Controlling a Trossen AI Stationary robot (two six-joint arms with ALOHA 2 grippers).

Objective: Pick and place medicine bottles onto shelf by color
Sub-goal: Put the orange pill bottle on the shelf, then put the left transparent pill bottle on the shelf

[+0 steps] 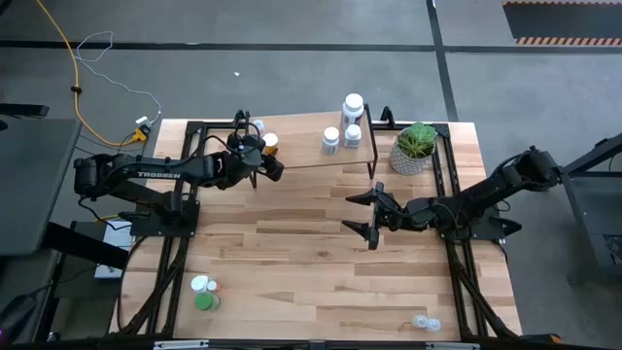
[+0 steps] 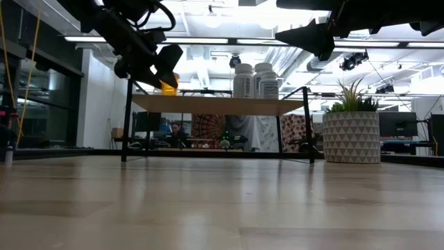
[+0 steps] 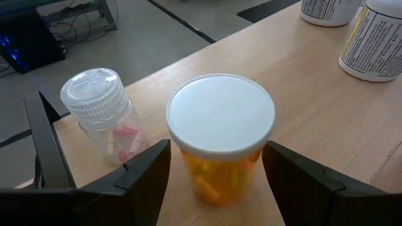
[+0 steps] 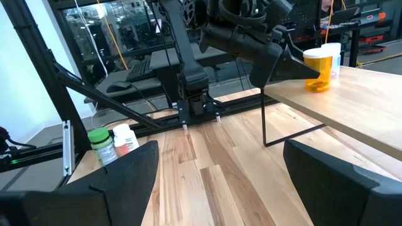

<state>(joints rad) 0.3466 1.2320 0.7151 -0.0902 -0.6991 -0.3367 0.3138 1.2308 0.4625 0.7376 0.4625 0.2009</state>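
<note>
The orange bottle (image 3: 218, 141) with a white cap stands upright on the left end of the shelf (image 1: 301, 146). My left gripper (image 3: 217, 157) is open, and its fingers stand close on either side of this bottle (image 1: 271, 143). A clear bottle (image 3: 103, 113) with red pills stands right beside it. Three white bottles (image 1: 351, 107) stand together farther right on the shelf. A green bottle and a white one (image 1: 204, 294) stand near the table's near left edge. My right gripper (image 1: 373, 214) is open, hovering over the table in front of the shelf.
A potted plant (image 1: 416, 148) stands on the table at the shelf's right end. A small clear bottle (image 1: 426, 323) lies by the near right edge. Bare wooden tabletop (image 1: 292, 243) spreads between the shelf and the near edge. The shelf's black legs (image 4: 264, 119) drop to the table.
</note>
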